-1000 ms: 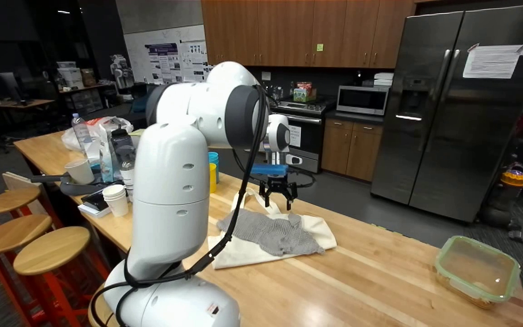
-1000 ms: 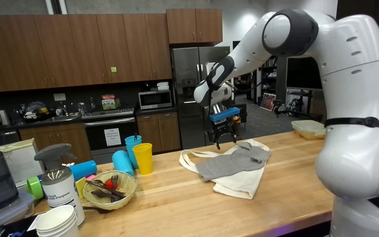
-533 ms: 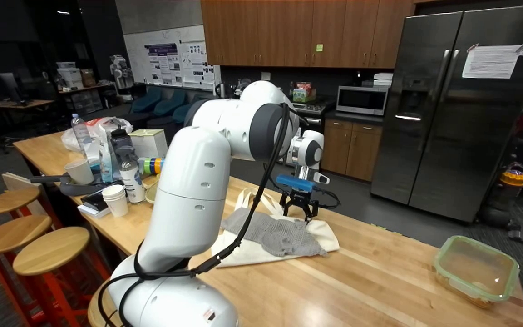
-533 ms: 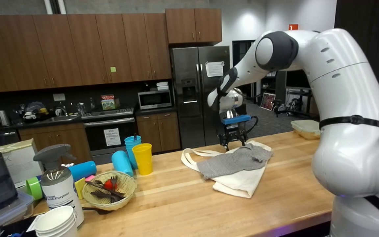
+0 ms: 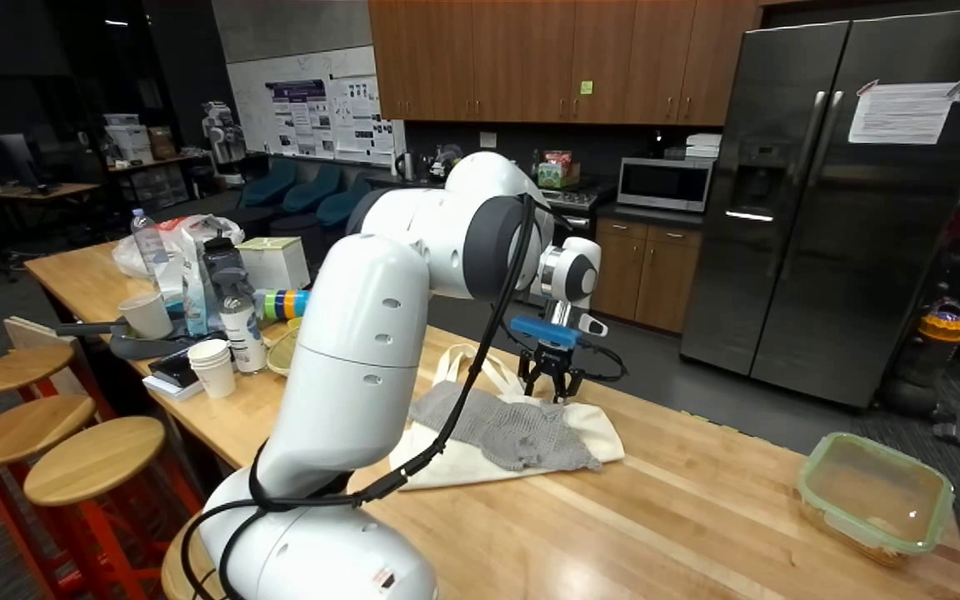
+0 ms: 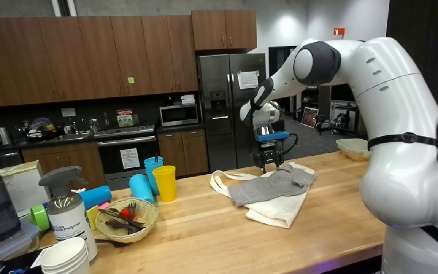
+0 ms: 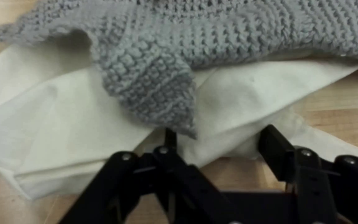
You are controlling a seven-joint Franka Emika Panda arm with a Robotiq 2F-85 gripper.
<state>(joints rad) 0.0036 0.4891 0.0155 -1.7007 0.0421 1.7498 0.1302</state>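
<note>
Presently, on the wooden table (image 5: pixel 697 517) lies a cream bag (image 6: pixel 274 213), and upon it the grey knitted cloth (image 6: pixel 270 186). The gripper (image 7: pixel 219 136) is spread — yet narrower than half a second ago — so the cloth's corner (image 7: pixel 166 96), apparently between the fingers (image 7: pixel 273 152), seems easier to catch.

Parted fingers (image 6: pixel 259 161) beside gray cloth (image 6: pixel 270 186)

One gray cloth (image 6: pixel 270 186), one cream bag (image 6: pixel 279 211), perhaps four stools (image 5: pixel 97 460)

both exterior views: farther, facing cabinets (image 6: pixel 89 57), sharing table (image 6: pixel 203 236) | wrist view: close, downward onto grey cloth (image 7: pixel 166 46)
</note>
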